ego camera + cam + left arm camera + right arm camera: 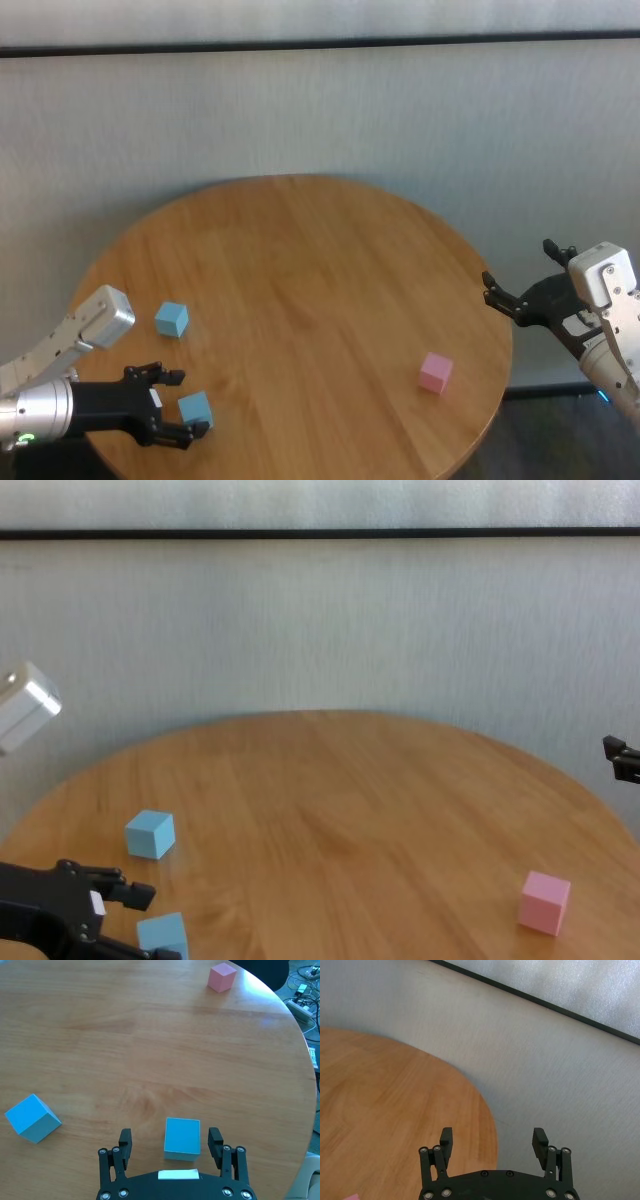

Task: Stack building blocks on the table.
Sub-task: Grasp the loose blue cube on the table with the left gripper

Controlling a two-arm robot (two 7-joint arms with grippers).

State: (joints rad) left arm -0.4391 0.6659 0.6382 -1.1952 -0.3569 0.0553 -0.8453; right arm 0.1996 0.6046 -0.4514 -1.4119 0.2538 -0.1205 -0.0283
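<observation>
On the round wooden table (300, 260) lie three building blocks. One light blue block (196, 409) (182, 1137) sits near the front left edge, between the fingers of my left gripper (185, 405) (170, 1136). That gripper is open, with a gap on each side of the block. The second light blue block (171, 319) (32, 1117) rests a little farther back on the left. The pink block (435, 372) (544, 901) stands alone at the front right. My right gripper (522, 270) (492, 1135) hangs open and empty beyond the table's right edge.
A pale wall (320, 110) with a dark rail runs behind the table. Cables and a power strip (305, 1005) lie on the floor past the table's edge in the left wrist view.
</observation>
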